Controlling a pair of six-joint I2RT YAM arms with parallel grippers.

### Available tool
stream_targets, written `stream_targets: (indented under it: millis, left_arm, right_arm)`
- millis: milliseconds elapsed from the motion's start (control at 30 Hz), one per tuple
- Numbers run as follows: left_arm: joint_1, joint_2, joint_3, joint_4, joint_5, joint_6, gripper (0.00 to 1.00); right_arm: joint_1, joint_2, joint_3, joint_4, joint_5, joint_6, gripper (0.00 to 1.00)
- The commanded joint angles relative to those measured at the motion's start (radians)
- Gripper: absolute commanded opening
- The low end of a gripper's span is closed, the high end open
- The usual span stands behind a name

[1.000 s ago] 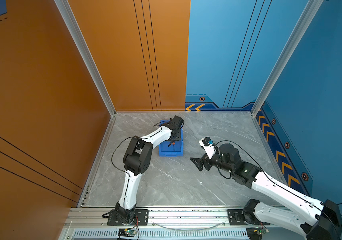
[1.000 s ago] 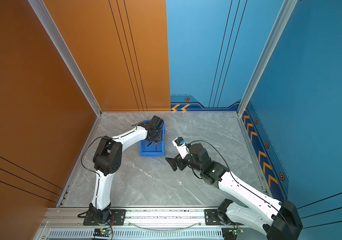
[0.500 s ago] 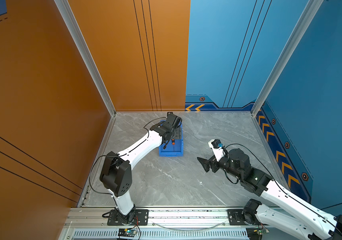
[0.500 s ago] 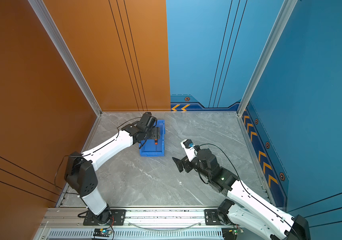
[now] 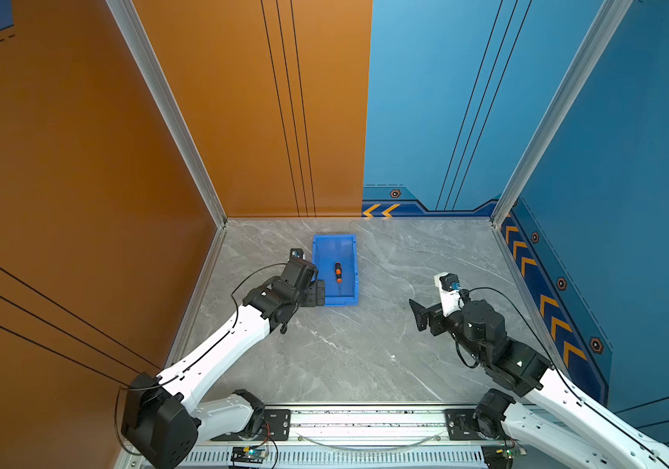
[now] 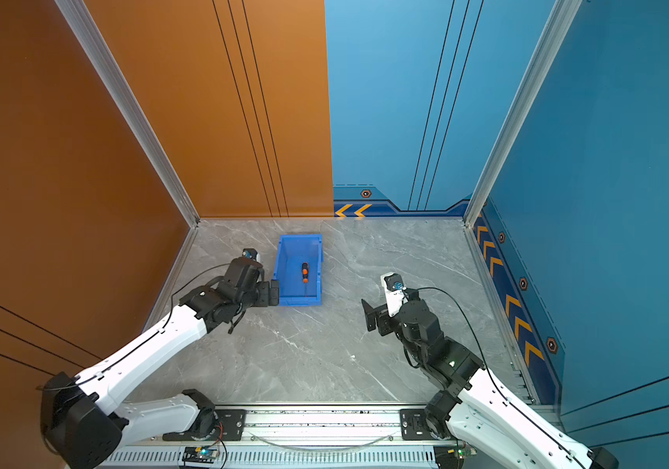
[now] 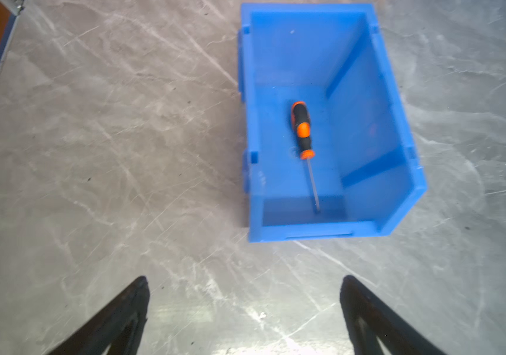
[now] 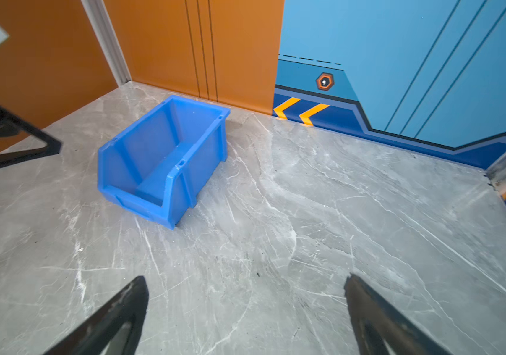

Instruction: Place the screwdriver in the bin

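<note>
"Blue plastic, that bin (image 7: 368, 123) on the grey marble table (image 7: 122, 153). What's in it?"
"The screwdriver (image 7: 303, 132), lying flat on its floor, shaft toward the low lipped end."
"And the left gripper (image 7: 244, 285)?"
"Fingers spread wide, nothing between them, just outside the bin."
"The right gripper (image 8: 245, 285)?"
"Also spread, empty, well apart from the bin."
</note>
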Motion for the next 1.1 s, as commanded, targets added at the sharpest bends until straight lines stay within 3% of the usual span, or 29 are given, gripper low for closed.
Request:
stream_targets:
  millis: [0, 200, 333, 533, 733, 1067]
  left_arm:
    - [0.058, -0.121, -0.087, 0.046, 0.008, 0.073, 0.98]
    - [0.210, -0.254, -0.239, 0.127, 0.044, 0.101, 0.98]
    - [0.225, -0.258, -0.315, 0.201, -0.060, 0.103, 0.98]
    - [0.228, -0.297, -0.477, 0.438, -0.202, 0.182, 0.98]
    - [0.241, -0.285, -0.519, 0.564, -0.197, 0.271, 0.98]
    - [0.273, -0.258, -0.591, 0.724, -0.172, 0.397, 0.98]
  right_arm:
    - [-0.007, -0.017, -0.018, -0.053, 0.158, 0.074, 1.00]
    - [-0.016, -0.015, -0.049, -0.079, 0.342, 0.149, 1.00]
    - [-0.017, -0.046, -0.107, -0.062, 0.454, 0.150, 1.00]
    - [-0.098, -0.168, -0.255, 0.050, 0.453, 0.041, 1.00]
    - [-0.174, -0.313, -0.406, 0.206, 0.388, -0.081, 1.00]
    - [-0.361, -0.338, -0.477, 0.230, 0.213, -0.066, 1.00]
